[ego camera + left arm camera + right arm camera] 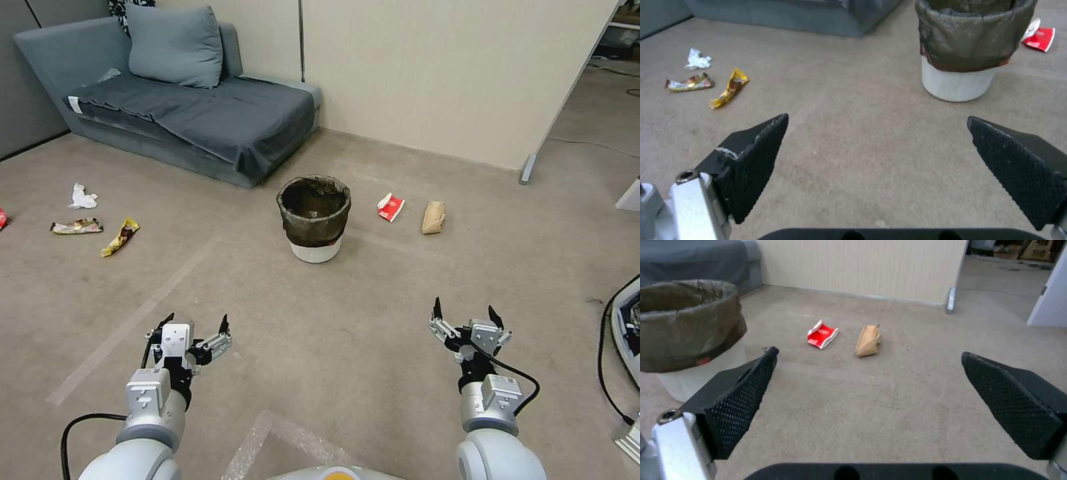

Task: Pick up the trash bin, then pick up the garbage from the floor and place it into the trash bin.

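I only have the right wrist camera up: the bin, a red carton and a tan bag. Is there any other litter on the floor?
Observer: Yes. On the robot's left of the trash bin lie a crumpled white tissue and two snack wrappers, all apart from the bin.
Operator: What is the left gripper doing?
Observer: The left gripper hangs open above bare floor, holding nothing, level with the right gripper, which is open too.
Operator: Anything behind the bin?
Observer: A grey sofa stands against the wall beyond it, on the robot's left.
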